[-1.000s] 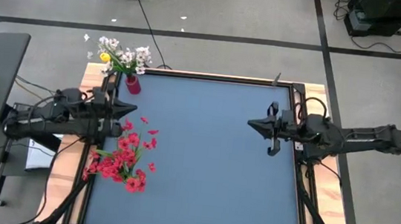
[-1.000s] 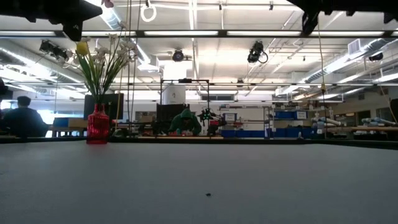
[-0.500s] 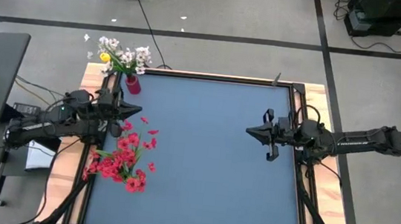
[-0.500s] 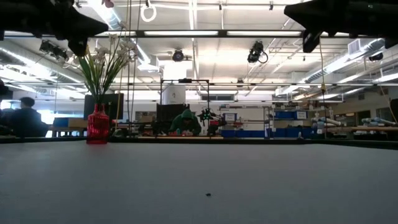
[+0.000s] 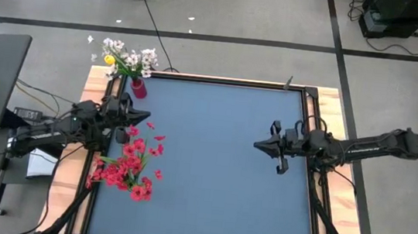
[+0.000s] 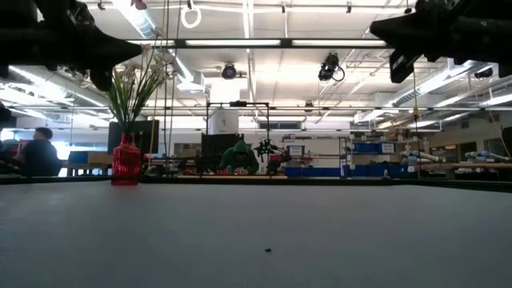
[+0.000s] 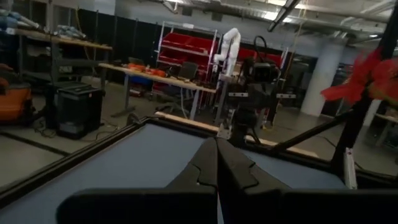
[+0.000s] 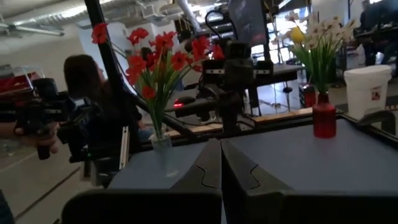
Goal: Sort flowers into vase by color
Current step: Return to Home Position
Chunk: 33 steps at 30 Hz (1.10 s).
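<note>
A red vase (image 5: 139, 88) stands at the table's far left corner and holds white blossoms and one yellow blossom (image 5: 126, 58); the right wrist view shows it too (image 8: 323, 115). Red flowers (image 5: 126, 163) stand in a clear vase (image 8: 161, 146) near the table's left edge. My left gripper (image 5: 145, 116) hovers shut between the two vases, above the table, and points toward the right edge (image 7: 217, 152). My right gripper (image 5: 256, 144) is shut as well (image 8: 221, 152). It hangs over the right half of the table and points left.
The blue table top (image 5: 210, 179) is bare between the two grippers. A wooden frame (image 5: 315, 105) runs round it. Beyond the far edge, people sit in the room (image 6: 238, 156), and one sits at the left (image 6: 36, 148).
Both arms have come down toward the table. The right gripper has also drifted a little toward the near edge. The left arm has tipped lower while its fingertips stayed near the same spot. Both grippers have stayed shut, and the flowers have not moved.
</note>
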Each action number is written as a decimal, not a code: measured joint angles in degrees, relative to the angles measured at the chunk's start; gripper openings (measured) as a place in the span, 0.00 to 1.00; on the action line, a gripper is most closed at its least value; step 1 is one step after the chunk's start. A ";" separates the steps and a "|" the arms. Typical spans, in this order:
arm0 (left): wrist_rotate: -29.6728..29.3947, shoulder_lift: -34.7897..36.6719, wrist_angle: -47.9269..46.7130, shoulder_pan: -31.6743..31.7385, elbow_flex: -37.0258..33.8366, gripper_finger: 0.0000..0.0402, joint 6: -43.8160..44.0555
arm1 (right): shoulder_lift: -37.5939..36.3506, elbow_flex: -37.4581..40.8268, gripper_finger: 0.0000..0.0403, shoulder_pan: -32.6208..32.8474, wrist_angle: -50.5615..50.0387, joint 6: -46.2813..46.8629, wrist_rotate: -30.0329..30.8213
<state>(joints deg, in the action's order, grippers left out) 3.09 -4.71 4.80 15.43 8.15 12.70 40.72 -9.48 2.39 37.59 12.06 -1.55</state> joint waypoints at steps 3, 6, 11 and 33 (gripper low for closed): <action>-1.58 0.00 -0.12 -0.90 -0.16 0.00 0.05 | 3.02 0.77 0.00 0.61 4.63 0.35 0.61; -2.43 0.00 -1.09 -2.50 -0.16 0.00 -0.06 | 7.06 0.77 0.00 0.97 7.63 0.39 1.12; -3.04 0.01 -1.93 -5.49 -0.99 0.00 -0.42 | 13.25 0.74 0.00 0.99 12.50 -0.25 1.51; -0.76 0.84 3.57 -5.21 -7.59 0.00 -2.48 | 6.24 9.14 0.00 -6.10 15.79 1.88 -5.56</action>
<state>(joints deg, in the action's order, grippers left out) 2.34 -3.87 8.36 10.22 0.56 10.22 46.96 -0.34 -3.71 53.38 13.94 -7.10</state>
